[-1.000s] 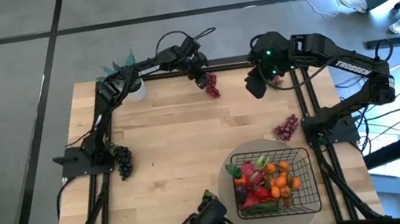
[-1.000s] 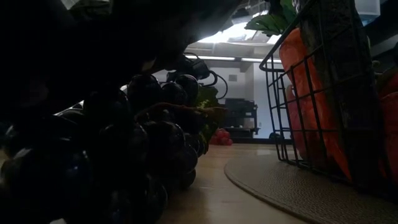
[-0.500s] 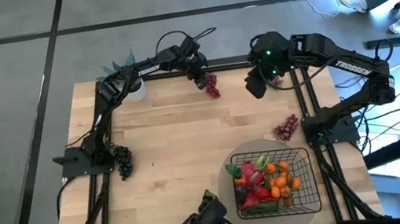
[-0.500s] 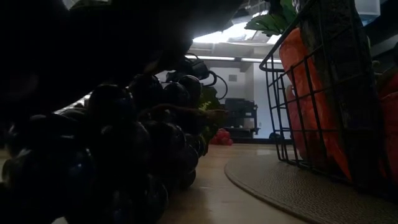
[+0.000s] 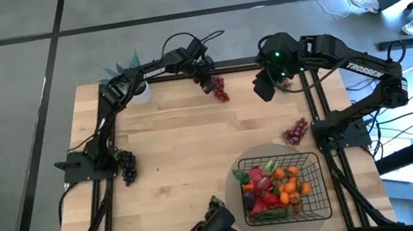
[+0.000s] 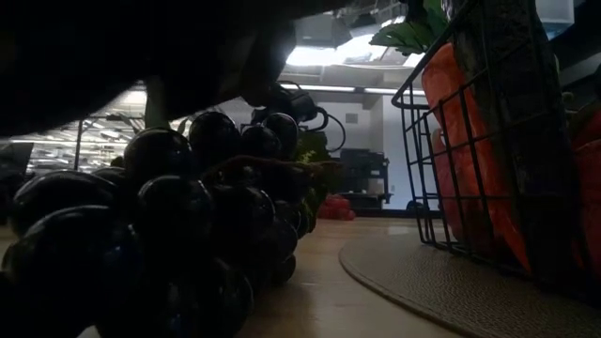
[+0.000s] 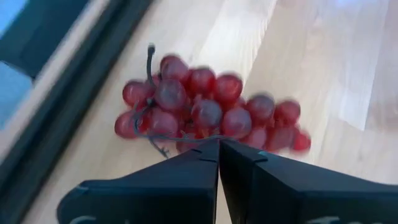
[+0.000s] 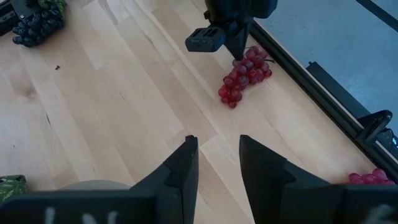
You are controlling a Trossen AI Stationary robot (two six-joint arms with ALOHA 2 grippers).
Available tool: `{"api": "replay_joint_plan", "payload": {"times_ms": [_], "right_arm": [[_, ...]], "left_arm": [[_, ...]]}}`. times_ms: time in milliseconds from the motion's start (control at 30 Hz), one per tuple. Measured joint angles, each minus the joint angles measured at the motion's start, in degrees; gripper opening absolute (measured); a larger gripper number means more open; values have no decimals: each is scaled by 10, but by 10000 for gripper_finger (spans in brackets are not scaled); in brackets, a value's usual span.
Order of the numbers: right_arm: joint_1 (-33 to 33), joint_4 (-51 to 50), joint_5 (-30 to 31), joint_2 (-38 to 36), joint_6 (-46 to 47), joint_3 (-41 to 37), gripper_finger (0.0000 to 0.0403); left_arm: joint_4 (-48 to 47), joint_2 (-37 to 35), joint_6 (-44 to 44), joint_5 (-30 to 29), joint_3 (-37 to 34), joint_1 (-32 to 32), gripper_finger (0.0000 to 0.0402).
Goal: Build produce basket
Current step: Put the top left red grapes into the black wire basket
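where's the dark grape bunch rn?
High view: the dark grape bunch lies on the table's left edge, beside the left arm's base, far from the basket.

The middle of the table (image 5: pixel 194 142) lies bare, wide enough for either arm to cross. Along the far edge the left gripper (image 5: pixel 210 82) stands with its fingers (image 7: pixel 205 168) pressed together over the red grapes (image 5: pixel 219 89), blocking that stretch. The right gripper (image 5: pixel 264 89) hangs beside it, fingers (image 8: pixel 186 162) apart. Dark grapes (image 5: pixel 126 165) sit by the left edge, another red bunch (image 5: pixel 296 132) near the basket (image 5: pixel 317 197), whose top is open.
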Motion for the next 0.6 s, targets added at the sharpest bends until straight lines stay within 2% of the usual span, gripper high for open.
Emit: {"api": "replay_joint_plan", "payload": {"times_ms": [400,600], "right_arm": [[0,0,0,0,-1,0,103],[0,0,0,0,-2,0,103]], "left_arm": [[-156,1,49,0,47,-6,0],[-172,1,65,-1,73,-16,0]]}}
